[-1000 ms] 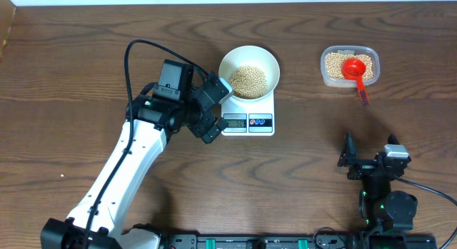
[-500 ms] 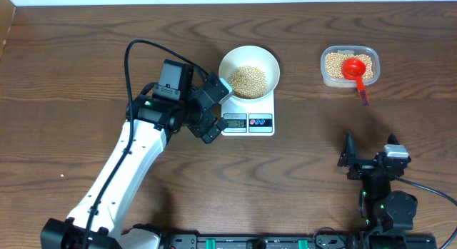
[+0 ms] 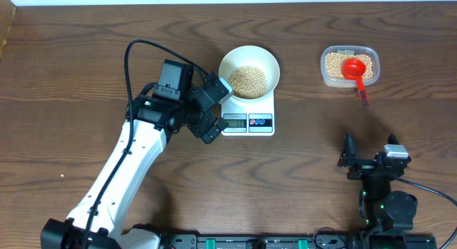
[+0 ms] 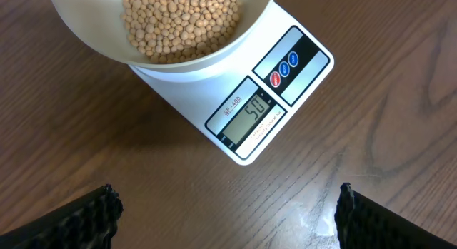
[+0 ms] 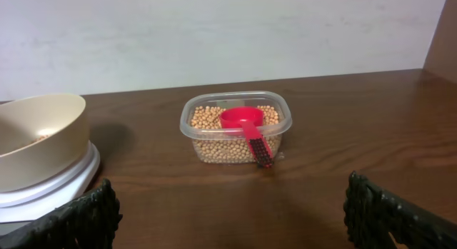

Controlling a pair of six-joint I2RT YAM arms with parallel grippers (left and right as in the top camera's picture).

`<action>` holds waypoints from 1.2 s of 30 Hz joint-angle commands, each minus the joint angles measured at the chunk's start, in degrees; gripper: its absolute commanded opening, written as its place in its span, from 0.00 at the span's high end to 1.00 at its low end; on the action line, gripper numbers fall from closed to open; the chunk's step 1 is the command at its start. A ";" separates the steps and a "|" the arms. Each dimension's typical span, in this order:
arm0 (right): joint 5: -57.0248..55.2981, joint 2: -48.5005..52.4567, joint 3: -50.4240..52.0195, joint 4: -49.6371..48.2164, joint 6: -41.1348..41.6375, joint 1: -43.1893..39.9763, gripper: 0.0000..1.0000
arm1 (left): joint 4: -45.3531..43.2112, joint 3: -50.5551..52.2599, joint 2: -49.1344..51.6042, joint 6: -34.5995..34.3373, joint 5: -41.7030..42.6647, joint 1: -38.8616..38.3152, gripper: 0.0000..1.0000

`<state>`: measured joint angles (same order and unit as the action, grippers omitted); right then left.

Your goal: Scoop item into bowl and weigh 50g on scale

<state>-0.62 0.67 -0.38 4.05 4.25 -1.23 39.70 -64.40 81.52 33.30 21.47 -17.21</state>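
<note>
The white bowl (image 3: 265,64) holds tan beans (image 3: 247,80) and stands on the white scale (image 3: 264,122). In the left wrist view the scale (image 4: 214,106) shows a display (image 4: 255,110) that reads 50, with the bowl (image 4: 107,46) and beans (image 4: 178,21) above it. My left gripper (image 3: 212,110) is open and empty, just left of the scale; its fingers frame bare wood (image 4: 227,217). My right gripper (image 3: 368,162) is open and empty near the front right; it also shows in the right wrist view (image 5: 232,213).
A clear plastic tub (image 3: 349,66) with more beans and a red scoop (image 3: 355,70) stands at the back right; both show in the right wrist view (image 5: 235,128). The left arm (image 3: 128,163) crosses the left half of the table.
</note>
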 commanded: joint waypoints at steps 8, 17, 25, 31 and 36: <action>0.11 -0.35 0.07 0.26 -0.68 0.57 0.01 | 1.03 -0.22 -4.33 0.48 -0.13 0.04 0.02; 0.11 -0.35 0.07 0.28 -0.68 0.59 0.01 | 0.96 0.02 -10.16 -0.98 -0.79 0.15 0.02; 0.11 -0.35 0.07 0.28 -0.68 0.59 0.01 | -0.13 0.44 -18.58 -10.86 -7.41 0.15 0.02; 0.11 -0.35 0.07 0.28 -0.68 0.57 0.01 | -0.13 0.44 -25.70 -17.49 -11.93 0.44 0.02; 0.11 -0.33 0.07 0.28 -0.70 0.57 0.01 | -0.44 0.44 -30.84 -22.32 -11.89 4.46 0.02</action>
<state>-0.64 0.67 -0.38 4.05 4.25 -1.23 39.59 -64.40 53.32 16.08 11.14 -15.11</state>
